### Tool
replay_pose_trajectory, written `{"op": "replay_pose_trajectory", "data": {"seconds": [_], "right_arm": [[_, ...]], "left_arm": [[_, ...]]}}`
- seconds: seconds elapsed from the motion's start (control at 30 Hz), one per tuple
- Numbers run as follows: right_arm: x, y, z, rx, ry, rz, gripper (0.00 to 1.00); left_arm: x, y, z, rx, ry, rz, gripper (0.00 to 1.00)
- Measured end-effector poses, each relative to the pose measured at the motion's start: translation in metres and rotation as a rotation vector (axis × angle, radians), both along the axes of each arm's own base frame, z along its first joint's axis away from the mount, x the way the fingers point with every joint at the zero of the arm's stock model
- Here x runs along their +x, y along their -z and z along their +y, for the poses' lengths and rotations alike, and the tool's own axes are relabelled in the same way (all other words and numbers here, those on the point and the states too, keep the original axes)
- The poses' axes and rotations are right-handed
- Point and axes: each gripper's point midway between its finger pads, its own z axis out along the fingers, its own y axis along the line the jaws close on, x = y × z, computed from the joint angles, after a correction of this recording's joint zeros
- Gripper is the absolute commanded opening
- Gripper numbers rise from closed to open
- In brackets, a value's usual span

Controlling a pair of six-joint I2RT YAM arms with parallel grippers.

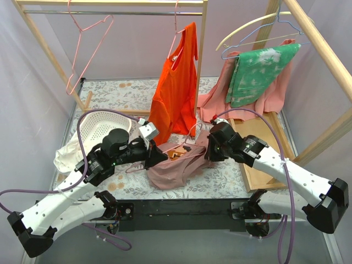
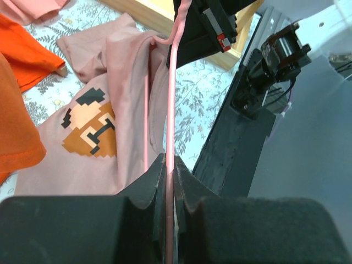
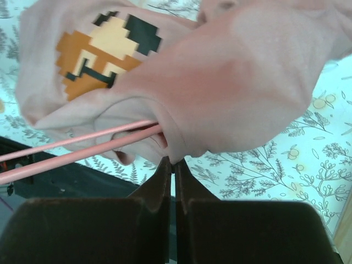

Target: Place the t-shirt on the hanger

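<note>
We saw the left pincer [image 2: 169, 165] clamped on the hanger [image 2: 171, 99], its wire running straight toward the right pincer [image 3: 171, 165], which was pinching the t-shirt [image 3: 242, 88] hem.

The right gripper [image 3: 171, 165] pinches the t-shirt's [image 3: 236, 82] lower fold, and the hanger's [image 3: 82, 138] two pink wires slant out leftward from under that t-shirt.

White arms [image 1: 60, 193] with black joints [image 1: 118, 142], purple cables [image 1: 80, 137], black fingers [image 2: 147, 184].
</note>
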Motion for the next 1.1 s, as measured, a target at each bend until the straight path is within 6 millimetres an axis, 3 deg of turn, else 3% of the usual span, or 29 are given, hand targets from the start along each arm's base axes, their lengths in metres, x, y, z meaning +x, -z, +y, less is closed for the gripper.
{"op": "replay_pose_trajectory", "data": {"seconds": [0.37, 0.57, 0.67, 0.73, 0.93, 0.97, 1.1], "right_arm": [[0.02, -0.096, 0.058, 0.076, -0.102, -0.129, 0.01], [0.012, -0.136, 0.087, 0.105, -0.146, -0.226, 0.01], [0.002, -0.121, 0.079, 0.086, -0.151, -0.217, 0.01], [0.004, -0.097, 0.054, 0.053, -0.105, -0.194, 0.04], [0.004, -0.047, 0.007, -0.024, -0.046, -0.117, 0.19], [0.005, -0.044, 0.003, -0.028, -0.038, -0.111, 0.28], [0.009, -0.049, -0.003, -0.007, -0.04, -0.129, 0.45]], "left_arm": [[0.02, 0.004, -0.02, -0.212, -0.1, -0.012, 0.0], [0.022, -0.001, -0.029, -0.321, -0.135, -0.01, 0.0], [0.026, -0.006, -0.034, -0.36, -0.154, -0.007, 0.0], [0.027, 0.004, -0.039, -0.356, -0.157, 0.01, 0.0], [0.021, 0.035, -0.073, -0.317, -0.111, 0.057, 0.0], [0.021, 0.036, -0.077, -0.322, -0.108, 0.06, 0.0], [0.026, 0.037, -0.085, -0.344, -0.118, 0.066, 0.0]]}}
